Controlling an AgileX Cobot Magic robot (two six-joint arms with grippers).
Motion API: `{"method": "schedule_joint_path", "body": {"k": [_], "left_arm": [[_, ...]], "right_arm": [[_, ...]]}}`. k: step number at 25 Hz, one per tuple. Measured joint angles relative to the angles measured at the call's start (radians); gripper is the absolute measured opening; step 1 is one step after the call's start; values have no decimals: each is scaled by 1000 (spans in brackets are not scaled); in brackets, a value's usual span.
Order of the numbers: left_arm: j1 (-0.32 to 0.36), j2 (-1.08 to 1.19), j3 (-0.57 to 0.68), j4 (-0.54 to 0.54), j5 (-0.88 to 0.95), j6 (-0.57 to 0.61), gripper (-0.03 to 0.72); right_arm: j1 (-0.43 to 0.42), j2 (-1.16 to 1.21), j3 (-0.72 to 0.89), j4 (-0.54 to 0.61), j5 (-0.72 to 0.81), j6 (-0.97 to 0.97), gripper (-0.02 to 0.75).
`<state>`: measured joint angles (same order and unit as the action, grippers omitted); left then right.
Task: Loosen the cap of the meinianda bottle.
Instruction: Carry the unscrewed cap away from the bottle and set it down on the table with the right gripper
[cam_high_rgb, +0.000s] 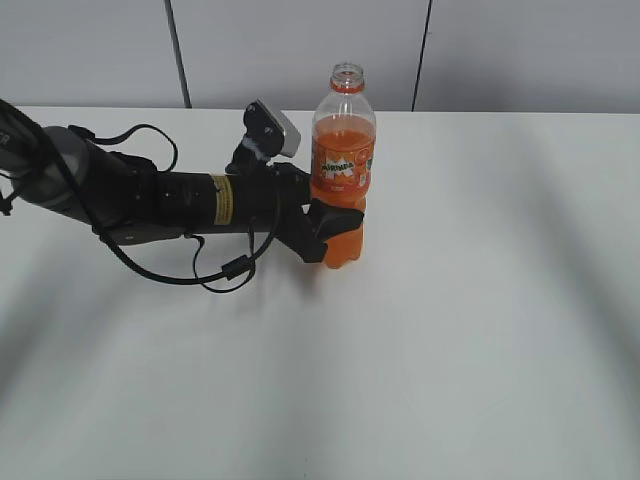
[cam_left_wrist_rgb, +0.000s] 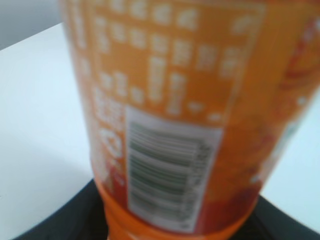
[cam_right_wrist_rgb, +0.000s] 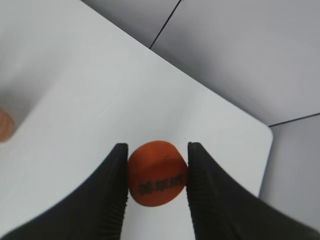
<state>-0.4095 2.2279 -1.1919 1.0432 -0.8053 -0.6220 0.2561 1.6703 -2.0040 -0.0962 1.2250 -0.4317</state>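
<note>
The meinianda bottle (cam_high_rgb: 343, 165) stands upright at the table's middle back, its neck open with no cap on it. My left gripper (cam_high_rgb: 335, 225) is shut on the bottle's lower body from the left. In the left wrist view the bottle's label (cam_left_wrist_rgb: 175, 115) fills the frame, blurred, between the black fingers. My right gripper (cam_right_wrist_rgb: 157, 172) is shut on the orange cap (cam_right_wrist_rgb: 157, 173), which shows dark print on its top, above the white table. The right arm is out of the exterior view.
The white table (cam_high_rgb: 480, 330) runs to a grey panelled wall (cam_high_rgb: 300, 50) at the back. The left arm (cam_high_rgb: 150, 195) with its cables lies across the table's left side. In the right wrist view the table's corner (cam_right_wrist_rgb: 267, 131) and an orange blur (cam_right_wrist_rgb: 4, 125) at the left edge show.
</note>
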Motion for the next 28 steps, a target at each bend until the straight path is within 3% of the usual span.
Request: {"method": "schedule_joint_path", "body": {"k": [4,11,19,28], "left_arm": [[0,0,0,0,0,0,377],[0,0,0,0,0,0,377],[0,0,0,0,0,0,376],[0,0,0,1,0,0,376]], "right_arm": [[-1,19,0,4,0,225,269],[-2,76,45,4,0,407,269],[-56,85,203,21,-4,469,269],[-80,84,550,96,-287,515,269]]}}
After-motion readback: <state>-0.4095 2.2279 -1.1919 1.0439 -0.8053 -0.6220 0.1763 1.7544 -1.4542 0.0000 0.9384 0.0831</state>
